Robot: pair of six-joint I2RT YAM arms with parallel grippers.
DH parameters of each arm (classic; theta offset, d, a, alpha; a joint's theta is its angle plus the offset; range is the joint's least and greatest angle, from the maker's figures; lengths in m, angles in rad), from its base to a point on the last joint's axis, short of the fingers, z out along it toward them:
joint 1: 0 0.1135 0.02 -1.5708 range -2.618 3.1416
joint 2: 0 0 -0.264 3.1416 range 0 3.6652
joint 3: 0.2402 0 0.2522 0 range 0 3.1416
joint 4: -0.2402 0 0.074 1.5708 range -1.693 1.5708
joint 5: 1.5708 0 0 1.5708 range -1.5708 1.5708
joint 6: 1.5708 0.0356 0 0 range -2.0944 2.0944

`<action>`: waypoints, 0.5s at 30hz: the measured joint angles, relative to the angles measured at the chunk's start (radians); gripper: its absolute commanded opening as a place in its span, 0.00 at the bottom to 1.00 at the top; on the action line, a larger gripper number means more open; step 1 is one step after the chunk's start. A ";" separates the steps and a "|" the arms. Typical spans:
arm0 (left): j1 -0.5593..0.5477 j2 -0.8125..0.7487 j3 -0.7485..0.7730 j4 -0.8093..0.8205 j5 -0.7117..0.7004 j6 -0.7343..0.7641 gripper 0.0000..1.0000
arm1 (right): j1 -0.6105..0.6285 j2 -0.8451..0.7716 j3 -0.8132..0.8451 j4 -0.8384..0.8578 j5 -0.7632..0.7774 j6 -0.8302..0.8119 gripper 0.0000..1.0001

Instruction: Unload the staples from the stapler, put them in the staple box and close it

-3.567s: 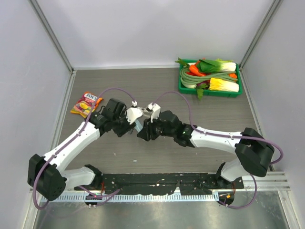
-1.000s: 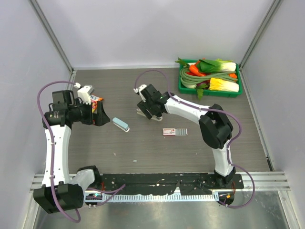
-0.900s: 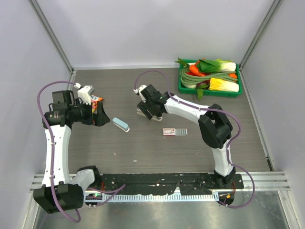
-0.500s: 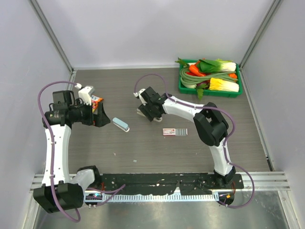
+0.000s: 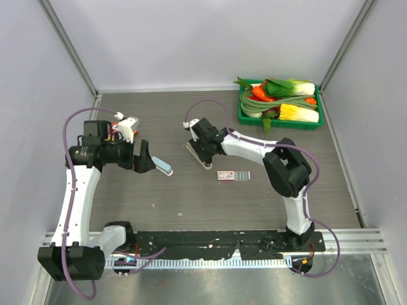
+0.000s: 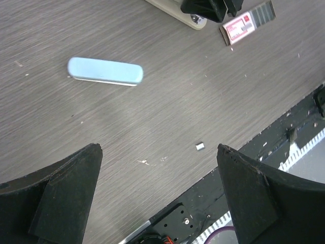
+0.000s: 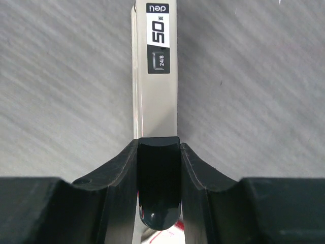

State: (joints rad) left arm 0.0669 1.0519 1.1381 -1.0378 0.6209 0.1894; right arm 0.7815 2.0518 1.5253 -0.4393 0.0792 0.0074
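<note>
1. Right claw (image 7: pixel 159 147) pinches a beige bar (image 7: pixel 156 91); left claw (image 6: pixel 157 152) gapes wide, empty.
2. Stapler (image 5: pixel 161 166) lies flat on the table (image 5: pixel 191 203), untouched.
3. Left claw hovers near its left; bar right of it.
4. Staples (image 5: pixel 243 175) farther right, beside a pink box (image 5: pixel 224 176).

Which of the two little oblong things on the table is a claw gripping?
The cream-white bar labelled 50, clamped in the right gripper. The pale blue stapler lies free, near the open left gripper.
</note>
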 measured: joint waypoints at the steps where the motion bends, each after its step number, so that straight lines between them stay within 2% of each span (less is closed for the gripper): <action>1: -0.031 0.000 -0.003 0.004 -0.009 -0.004 1.00 | 0.000 -0.023 -0.033 0.013 -0.008 0.021 0.08; 2: -0.060 0.000 -0.006 0.010 -0.018 -0.010 1.00 | -0.001 -0.051 -0.068 0.023 -0.015 0.043 0.03; 3: -0.089 0.000 -0.009 0.015 -0.023 -0.019 1.00 | -0.001 -0.086 -0.114 0.037 -0.024 0.069 0.02; 7: -0.165 0.010 -0.013 0.041 -0.029 -0.050 1.00 | 0.000 -0.245 -0.277 0.085 -0.084 0.180 0.01; 11: -0.189 0.048 -0.013 0.064 -0.017 -0.081 1.00 | 0.000 -0.435 -0.418 0.178 -0.133 0.296 0.01; 15: -0.227 0.075 -0.017 0.091 -0.018 -0.109 1.00 | 0.000 -0.613 -0.545 0.352 -0.162 0.447 0.01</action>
State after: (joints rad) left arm -0.1604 1.1267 1.1210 -0.9466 0.6025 0.0807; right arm 0.7815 1.4391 0.9806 -0.0872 -0.0826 0.4545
